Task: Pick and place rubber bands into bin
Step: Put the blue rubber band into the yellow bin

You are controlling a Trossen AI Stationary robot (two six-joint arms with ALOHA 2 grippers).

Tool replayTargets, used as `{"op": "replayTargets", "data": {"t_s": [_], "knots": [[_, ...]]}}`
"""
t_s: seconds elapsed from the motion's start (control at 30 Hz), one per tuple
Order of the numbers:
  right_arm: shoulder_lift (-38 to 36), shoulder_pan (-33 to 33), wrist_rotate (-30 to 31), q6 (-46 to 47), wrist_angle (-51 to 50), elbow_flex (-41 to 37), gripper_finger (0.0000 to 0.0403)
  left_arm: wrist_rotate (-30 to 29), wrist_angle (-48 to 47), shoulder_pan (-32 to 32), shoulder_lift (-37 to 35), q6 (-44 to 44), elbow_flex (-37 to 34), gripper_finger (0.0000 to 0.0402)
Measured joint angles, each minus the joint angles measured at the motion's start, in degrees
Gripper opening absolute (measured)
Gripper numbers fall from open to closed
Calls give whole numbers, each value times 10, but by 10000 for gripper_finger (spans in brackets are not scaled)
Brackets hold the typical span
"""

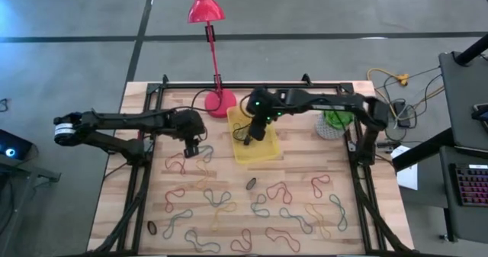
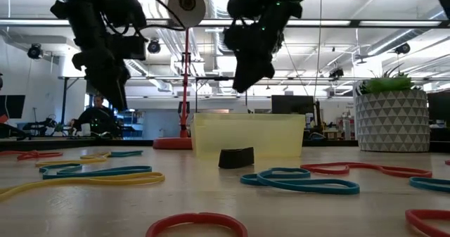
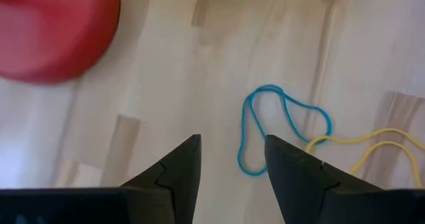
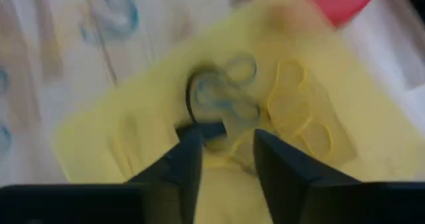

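**Drop over the bin, then pick the blue loop**

The right claw [image 1: 248, 137] hangs over the bin [image 1: 268, 150], fingers spread, with blue, dark and yellow bands [image 4: 226, 98] lying in the tray beneath it. Judged from this, the drop is made; lift straight up so nothing snags.

The left claw [image 3: 231, 164] hovers above the table [image 1: 381, 234], fingers parted, a blue band [image 3: 279, 127] just ahead. Centre one strand between the fingers, descend to the wood, then close. Many bands lie scattered on the table nearer the front.
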Motion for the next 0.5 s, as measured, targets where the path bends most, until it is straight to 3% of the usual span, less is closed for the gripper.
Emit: {"op": "replayTargets", "data": {"t_s": [0.23, 0.5], "knots": [[-16, 13, 10, -83, -21, 20, 204, 31, 26, 0, 6, 2, -28, 151], [-58, 10, 60, -118, -59, 6, 221, 50, 231, 0, 32, 120, -107, 151]]}}
